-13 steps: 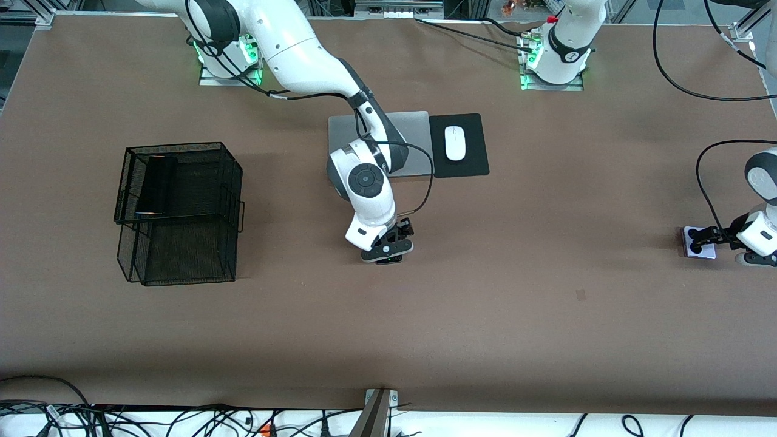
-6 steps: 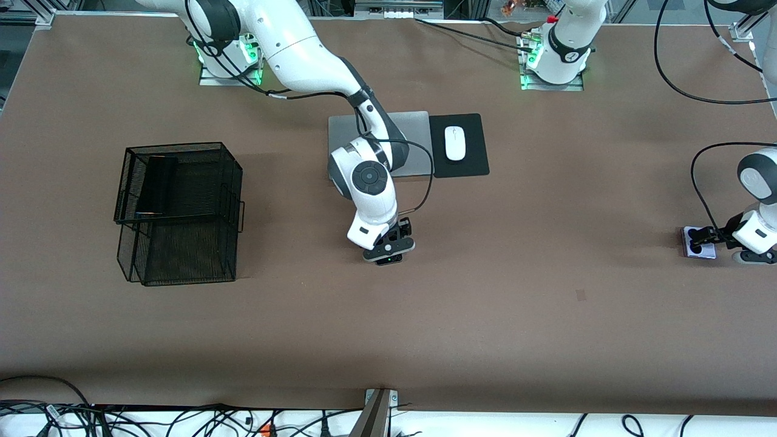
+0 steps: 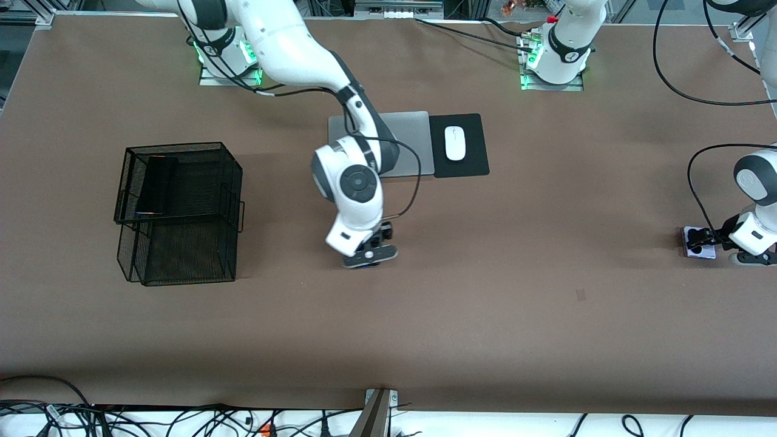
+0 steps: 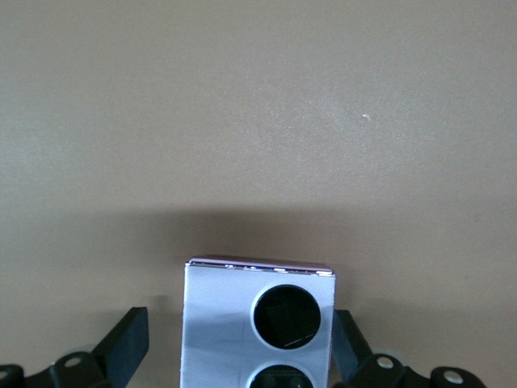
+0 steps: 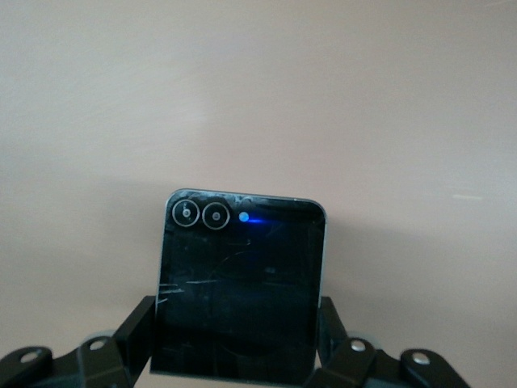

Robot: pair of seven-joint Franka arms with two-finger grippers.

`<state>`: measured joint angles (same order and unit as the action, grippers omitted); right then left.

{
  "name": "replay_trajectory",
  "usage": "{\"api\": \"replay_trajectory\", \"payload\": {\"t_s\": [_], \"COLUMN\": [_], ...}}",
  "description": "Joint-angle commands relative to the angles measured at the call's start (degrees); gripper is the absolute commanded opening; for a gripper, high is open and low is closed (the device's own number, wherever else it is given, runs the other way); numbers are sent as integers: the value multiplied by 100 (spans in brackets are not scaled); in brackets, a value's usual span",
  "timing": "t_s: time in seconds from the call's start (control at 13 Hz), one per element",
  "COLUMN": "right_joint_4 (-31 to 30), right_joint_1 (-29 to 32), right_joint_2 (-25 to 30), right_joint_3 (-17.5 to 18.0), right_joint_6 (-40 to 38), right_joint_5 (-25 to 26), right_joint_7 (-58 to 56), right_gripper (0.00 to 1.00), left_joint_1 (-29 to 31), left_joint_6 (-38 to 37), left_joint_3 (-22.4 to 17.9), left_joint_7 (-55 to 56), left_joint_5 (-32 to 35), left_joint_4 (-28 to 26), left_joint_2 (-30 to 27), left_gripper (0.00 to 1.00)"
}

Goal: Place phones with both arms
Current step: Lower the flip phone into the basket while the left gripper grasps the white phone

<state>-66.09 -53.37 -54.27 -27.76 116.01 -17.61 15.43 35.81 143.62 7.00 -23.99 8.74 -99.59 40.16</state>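
- At the left of the front frame, the long black phone (image 3: 156,185) lies in the upper tray of the black mesh basket (image 3: 182,243).
- At centre, my right gripper (image 3: 369,252) is clamped on the black flip phone (image 5: 238,283), fingers pressed to both its sides, over bare table (image 3: 485,315).
- At the right edge, my left gripper (image 3: 707,238) sits low with fingers spread wide on either side of the lilac-white phone (image 4: 257,323), which lies flat, not gripped.

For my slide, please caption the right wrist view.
Right gripper shut on the small square black flip phone.
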Motion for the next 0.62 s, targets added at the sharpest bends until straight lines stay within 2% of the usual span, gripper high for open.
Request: {"api": "replay_trajectory", "payload": {"t_s": [0.0, 0.23, 0.38, 0.54], "right_joint_4": [-465, -1228, -1852, -2397], "right_joint_1": [151, 169, 169, 160], "right_joint_2": [986, 1908, 2349, 2517], "right_joint_3": [-474, -1422, -1985, -2390], "right_joint_6": [-1068, -2027, -2248, -2267], "right_joint_5": [47, 64, 82, 91], "right_joint_7": [-574, -1479, -1997, -2281], "right_gripper": [9, 9, 9, 9], "left_joint_1": [5, 5, 5, 5], "left_joint_6": [166, 219, 228, 341], "left_joint_3": [29, 30, 30, 30], "left_joint_7": [35, 44, 44, 44], "left_joint_5": [-101, -101, -101, -101], "left_joint_4": [-87, -87, -87, -87], "left_joint_2": [0, 44, 70, 123], "left_gripper": [100, 100, 100, 100]}}
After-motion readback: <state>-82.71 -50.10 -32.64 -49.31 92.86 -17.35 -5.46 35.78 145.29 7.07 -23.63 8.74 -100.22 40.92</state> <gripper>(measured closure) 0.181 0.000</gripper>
